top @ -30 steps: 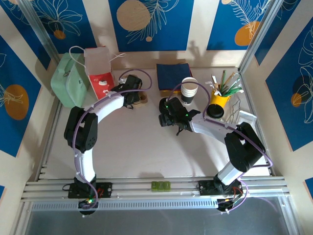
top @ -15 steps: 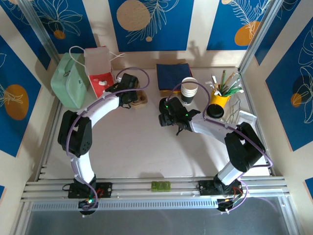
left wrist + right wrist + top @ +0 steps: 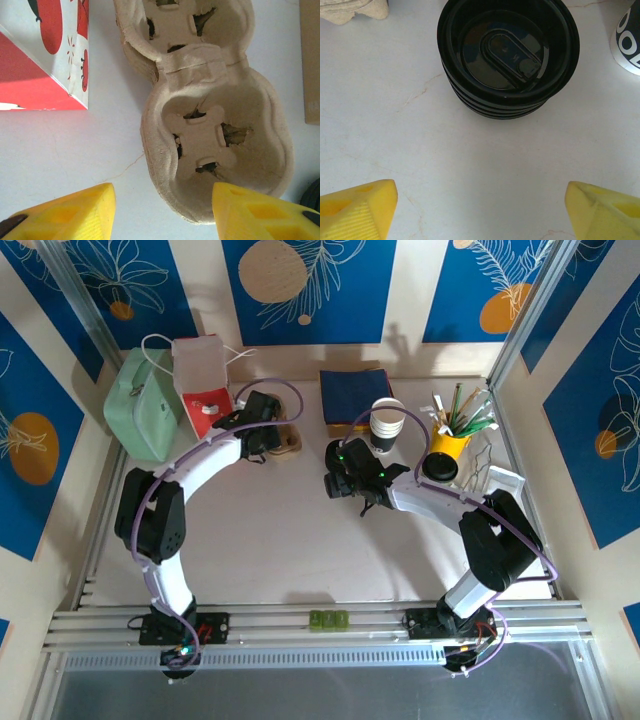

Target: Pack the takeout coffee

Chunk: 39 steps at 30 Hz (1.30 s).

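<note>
Jaws first: parted on the left gripper (image 3: pixel 160 210), gripping nothing, hanging right over the near end of the pulp cup carrier (image 3: pixel 210 130). Starting from the far left: mint green pouch (image 3: pixel 140 405), then a red-and-white paper bag (image 3: pixel 197 375) standing open just beside it, contents impossible to make out from above. Next, the carrier itself, flat on the table (image 3: pixel 420 150), close to the bag. Near pocket bare, far one bare too as far as visible.

Moving right: spread wide on the right gripper (image 3: pixel 480 210) as well, empty, aimed at a stack of black lids (image 3: pixel 507 50) but not touching it. Then a taller stack of paper cups (image 3: pixel 387 425). Then the takeout coffee cup (image 3: pixel 438 467), parked just in front of the yellow cup of sticks (image 3: pixel 447 447), well apart from both grippers and from the carrier. Can't tell from overhead whether lidded yet.

Progress-wise, reckon barely started: no cup in the carrier, nothing in hand. Left to do, at a guess: lid onto cup if needed, cup down into a pocket, maybe the whole carrier into the bag after that.
</note>
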Each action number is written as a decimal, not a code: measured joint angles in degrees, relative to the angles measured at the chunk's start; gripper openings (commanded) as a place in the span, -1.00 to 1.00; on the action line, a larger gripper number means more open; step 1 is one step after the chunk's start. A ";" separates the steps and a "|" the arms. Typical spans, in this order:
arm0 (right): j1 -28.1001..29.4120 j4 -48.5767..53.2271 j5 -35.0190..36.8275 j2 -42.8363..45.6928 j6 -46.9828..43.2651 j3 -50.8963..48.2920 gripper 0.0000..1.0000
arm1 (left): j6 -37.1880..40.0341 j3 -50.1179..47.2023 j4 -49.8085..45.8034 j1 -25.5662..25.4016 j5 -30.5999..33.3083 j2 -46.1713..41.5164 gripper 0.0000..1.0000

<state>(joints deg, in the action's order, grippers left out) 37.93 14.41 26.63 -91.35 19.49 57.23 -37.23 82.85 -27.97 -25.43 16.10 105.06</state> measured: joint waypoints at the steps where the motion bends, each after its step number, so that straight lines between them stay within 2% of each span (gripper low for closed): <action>1: 0.00 0.00 0.00 0.00 0.00 0.00 0.75 | -0.02 0.02 0.02 0.00 0.00 0.17 0.08; 14: 0.00 0.04 0.00 0.00 0.00 0.04 0.76 | -1.81 -0.37 0.94 0.04 -0.24 2.99 -0.08; 22: 0.00 0.24 0.00 0.00 0.00 0.04 0.75 | -3.21 -0.79 2.71 0.04 -1.60 3.93 -0.30; 29: 0.00 0.24 0.00 -0.02 0.00 0.07 0.76 | -3.48 -0.94 4.26 0.04 -2.56 3.93 -0.37; 39: 0.00 0.24 0.00 -0.02 0.00 0.15 0.76 | -4.66 -4.66 8.98 0.11 -4.11 3.45 -0.53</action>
<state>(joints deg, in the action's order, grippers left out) 37.93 14.66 26.63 -91.37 19.49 57.39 -41.89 78.19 -18.98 -25.32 11.99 108.51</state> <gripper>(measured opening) 0.877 0.253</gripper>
